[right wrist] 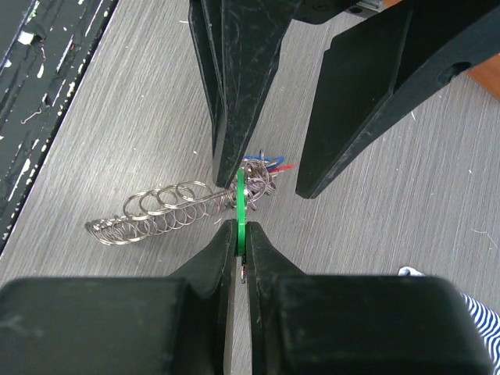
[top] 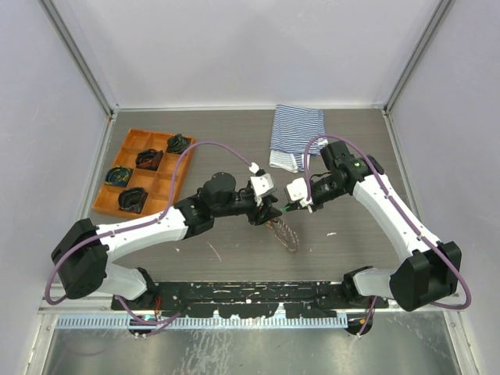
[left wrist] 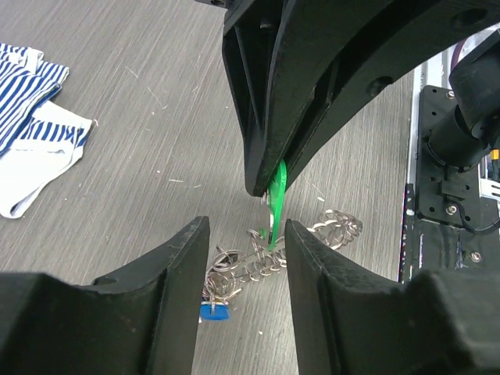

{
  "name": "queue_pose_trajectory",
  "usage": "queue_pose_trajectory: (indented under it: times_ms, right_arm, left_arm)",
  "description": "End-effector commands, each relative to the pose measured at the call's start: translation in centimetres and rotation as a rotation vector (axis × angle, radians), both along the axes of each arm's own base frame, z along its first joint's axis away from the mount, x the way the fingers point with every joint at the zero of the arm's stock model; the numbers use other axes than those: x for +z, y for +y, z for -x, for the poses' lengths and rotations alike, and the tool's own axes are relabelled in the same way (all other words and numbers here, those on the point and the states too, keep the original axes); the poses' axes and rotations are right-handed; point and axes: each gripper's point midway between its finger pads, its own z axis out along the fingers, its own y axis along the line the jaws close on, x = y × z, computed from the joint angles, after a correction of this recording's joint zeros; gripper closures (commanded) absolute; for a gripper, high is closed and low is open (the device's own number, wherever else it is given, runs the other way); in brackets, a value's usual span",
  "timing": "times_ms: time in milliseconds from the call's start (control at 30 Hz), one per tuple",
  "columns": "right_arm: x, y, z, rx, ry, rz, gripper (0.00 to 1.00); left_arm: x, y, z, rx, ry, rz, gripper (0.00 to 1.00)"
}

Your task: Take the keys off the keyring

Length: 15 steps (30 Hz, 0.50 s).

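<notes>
The keyring's braided metal chain (top: 286, 234) lies on the table between both arms, stretched out in the right wrist view (right wrist: 156, 211). My right gripper (right wrist: 241, 230) is shut on a green key (right wrist: 241, 205) held edge-on above the ring cluster. Blue and red keys (right wrist: 269, 164) peek out behind that cluster. My left gripper (left wrist: 246, 266) is open, its fingers (left wrist: 164, 289) standing on either side of the chain (left wrist: 262, 262) and the green key (left wrist: 275, 199). A blue key (left wrist: 212, 311) lies at the chain's ring end, beside the left finger. In the top view the two grippers (top: 266, 212) (top: 287, 206) nearly meet.
An orange tray (top: 117, 205) with dark bundles stands at the left. A striped blue-white cloth (top: 295, 137) lies at the back, also at the left edge of the left wrist view (left wrist: 31, 125). A black base strip (top: 250, 293) runs along the near edge.
</notes>
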Motion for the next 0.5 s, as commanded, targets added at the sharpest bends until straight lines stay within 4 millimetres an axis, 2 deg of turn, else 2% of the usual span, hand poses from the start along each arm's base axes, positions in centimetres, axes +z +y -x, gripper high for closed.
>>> queue_pose_trajectory:
  times_ms: [0,333,467]
  right_arm:
    - [2.1,0.9,-0.1,0.014,-0.026,-0.065,0.99]
    - [2.2,1.0,0.1,0.018,-0.018,-0.07,0.99]
    - [2.1,1.1,0.2,0.024,-0.014,-0.075,0.99]
  left_arm:
    - [3.0,-1.4,-0.6,-0.009,-0.055,0.074,0.57]
    - [1.8,-2.2,-0.7,-0.024,-0.038,0.061,0.61]
    - [1.6,-2.5,-0.9,-0.031,-0.036,0.06,0.74]
